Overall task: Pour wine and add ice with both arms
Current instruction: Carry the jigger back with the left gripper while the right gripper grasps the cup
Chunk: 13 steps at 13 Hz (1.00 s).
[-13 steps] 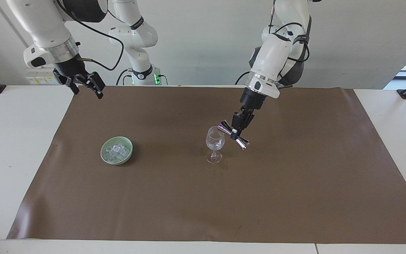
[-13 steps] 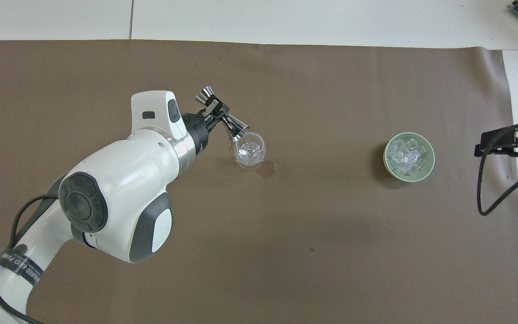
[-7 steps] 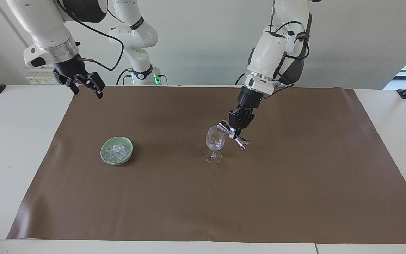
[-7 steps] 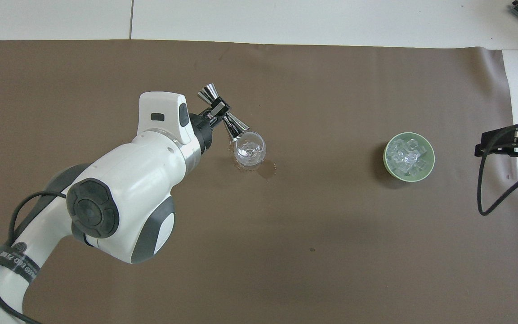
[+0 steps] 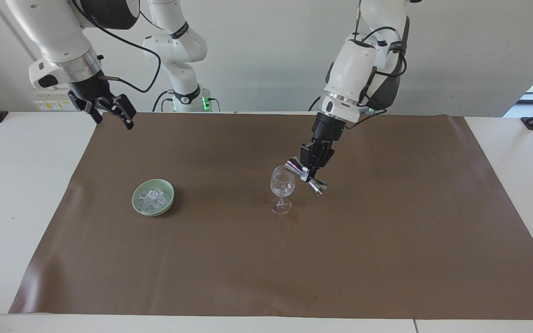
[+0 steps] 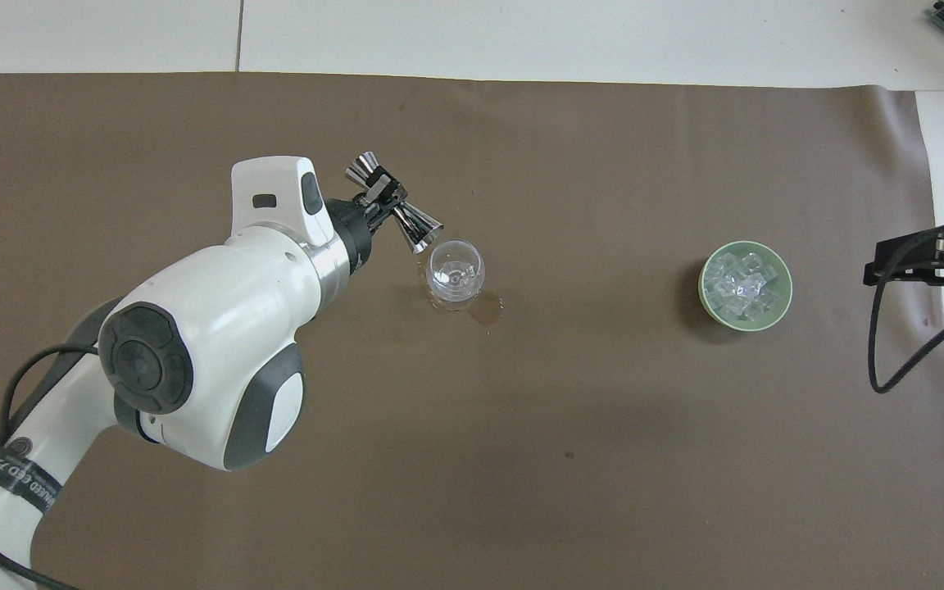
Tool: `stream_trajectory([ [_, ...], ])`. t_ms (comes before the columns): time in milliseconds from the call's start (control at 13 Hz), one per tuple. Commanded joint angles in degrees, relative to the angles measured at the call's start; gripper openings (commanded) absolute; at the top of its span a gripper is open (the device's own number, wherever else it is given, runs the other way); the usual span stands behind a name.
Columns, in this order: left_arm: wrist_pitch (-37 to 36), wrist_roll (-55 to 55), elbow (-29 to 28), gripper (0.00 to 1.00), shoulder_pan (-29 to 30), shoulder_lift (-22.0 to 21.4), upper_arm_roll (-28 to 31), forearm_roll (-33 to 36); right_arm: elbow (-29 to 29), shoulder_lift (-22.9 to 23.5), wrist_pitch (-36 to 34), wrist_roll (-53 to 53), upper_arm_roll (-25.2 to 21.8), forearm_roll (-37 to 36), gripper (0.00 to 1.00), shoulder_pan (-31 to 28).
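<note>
My left gripper [image 5: 311, 173] is shut on the waist of a silver double-ended jigger [image 5: 306, 177], tilted with its lower mouth just beside the rim of the clear stemmed wine glass [image 5: 282, 184]. In the overhead view the jigger [image 6: 396, 216] sits beside the glass [image 6: 456, 272], held by the left gripper [image 6: 382, 203]. No wine is visible in the glass. The ice [image 5: 154, 198] lies in a pale green bowl [image 5: 134, 200] toward the right arm's end. My right gripper [image 5: 109, 110] hangs open and empty over the mat's side edge.
A brown mat [image 5: 387, 240] covers the table. A small wet patch [image 6: 488, 310] marks the mat by the glass's foot. In the overhead view the bowl [image 6: 704, 288] holds the ice [image 6: 744, 285], and the right gripper [image 6: 931, 266] shows at the mat's edge.
The left gripper has drawn the jigger's mouth slightly back from over the glass's rim, toward the left arm's end. The right arm has barely moved.
</note>
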Motion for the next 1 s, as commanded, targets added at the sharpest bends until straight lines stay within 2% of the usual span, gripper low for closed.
stream_trajectory([
  [0,-3.57,-1.04,1.83,0.0,1.0,0.69,-0.12,-8.84,-0.71,-0.61,1.51,-1.62,-0.12,1.32,1.0,0.28],
  [153,-6.38,-1.13,1.92,0.0,2.4,0.51,-0.12,-15.86,-2.19,-0.18,2.84,-1.62,-0.03,1.32,1.0,0.28],
  [307,-10.24,-0.95,2.09,0.0,4.67,0.34,0.05,-21.59,-4.91,0.79,8.18,-2.57,0.41,1.32,1.0,0.37],
  [537,-16.83,-0.78,3.32,0.0,9.33,0.42,-0.03,-28.54,-9.57,1.58,15.66,-8.19,1.02,1.32,1.0,0.37],
  [767,-22.11,-0.69,3.59,0.0,14.87,0.42,-0.03,-35.21,-12.48,4.13,19.17,-15.56,1.11,1.32,1.0,0.37],
  [921,-25.36,-0.78,3.59,0.0,18.47,1.3,0.05,-38.83,-15.81,5.27,24.78,-19.62,1.11,1.32,1.0,0.37],
])
